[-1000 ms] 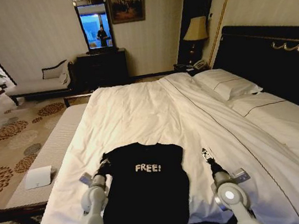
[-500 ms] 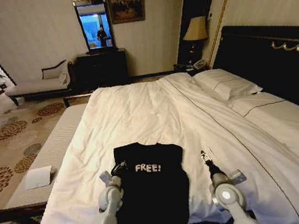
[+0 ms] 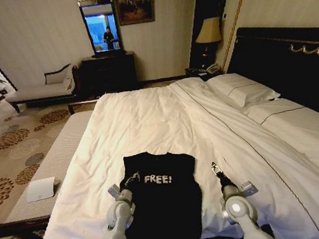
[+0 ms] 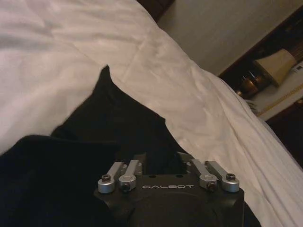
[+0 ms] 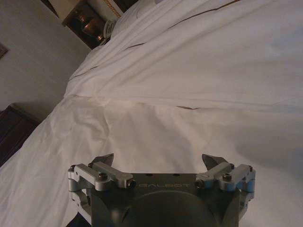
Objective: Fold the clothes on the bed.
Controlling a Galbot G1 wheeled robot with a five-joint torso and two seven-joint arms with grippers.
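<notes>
While on the bed (image 3: 148, 121), T-shirt (image 3: 165, 199) under left gripper (image 3: 133, 178).

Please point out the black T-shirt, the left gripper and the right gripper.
black T-shirt (image 3: 167, 198): head view, plain front below the lettering.
left gripper (image 3: 133, 178): head view, tip over the shirt's left edge.
right gripper (image 3: 214, 167): head view, tip over white bedding.

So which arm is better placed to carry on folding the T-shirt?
Left, probably. The left gripper is over the black T-shirt's left edge, with dark fabric between its fingers in the left wrist view. The right gripper hovers open over the bare white duvet, beside the shirt.
</notes>
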